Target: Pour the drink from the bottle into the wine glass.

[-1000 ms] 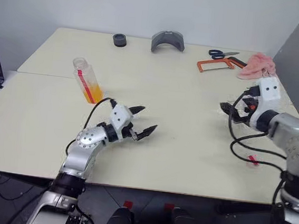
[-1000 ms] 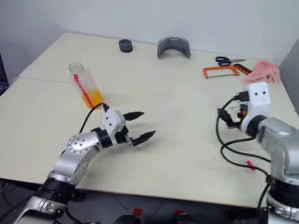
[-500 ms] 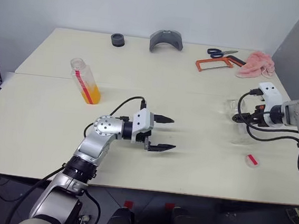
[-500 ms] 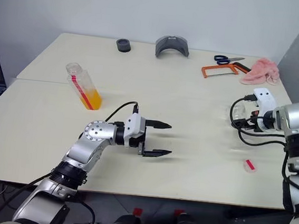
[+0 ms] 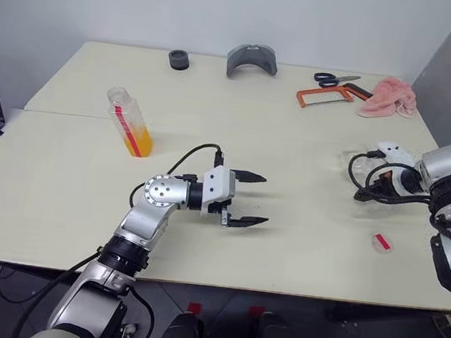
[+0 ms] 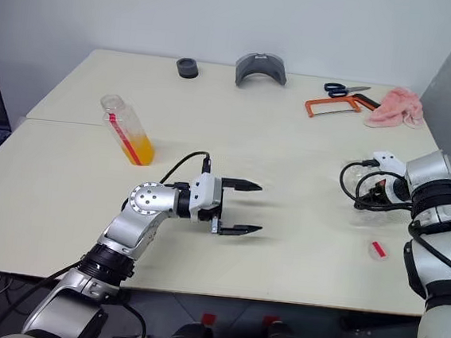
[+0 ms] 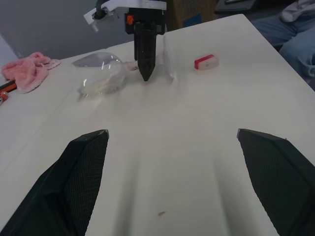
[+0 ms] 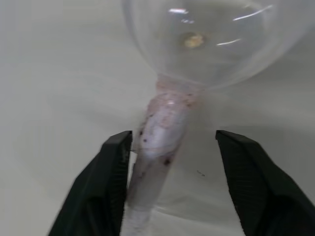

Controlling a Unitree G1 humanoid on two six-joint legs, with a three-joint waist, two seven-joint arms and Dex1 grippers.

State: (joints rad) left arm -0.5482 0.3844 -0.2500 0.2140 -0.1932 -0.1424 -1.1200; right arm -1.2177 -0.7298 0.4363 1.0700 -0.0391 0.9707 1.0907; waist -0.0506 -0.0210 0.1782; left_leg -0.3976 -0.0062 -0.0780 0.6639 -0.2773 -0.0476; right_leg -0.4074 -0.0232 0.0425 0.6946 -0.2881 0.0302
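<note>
1. The table [image 5: 282, 246] carries the bottle [image 5: 131, 123] of orange drink [image 5: 139, 140] upright at ten o'clock, uncapped.
2. The wine glass [image 7: 101, 73] lies on its side at three o'clock.
3. The left gripper [image 5: 247, 198] hangs wide open at centre.
4. The right gripper [image 8: 170, 189] straddles the stem, not yet clamped; judged next: close, stand the glass upright.

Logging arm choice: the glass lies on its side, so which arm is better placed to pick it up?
Right. The right gripper already straddles the glass stem, fingers not yet closed. The left gripper hangs open mid-table, away from it.
</note>
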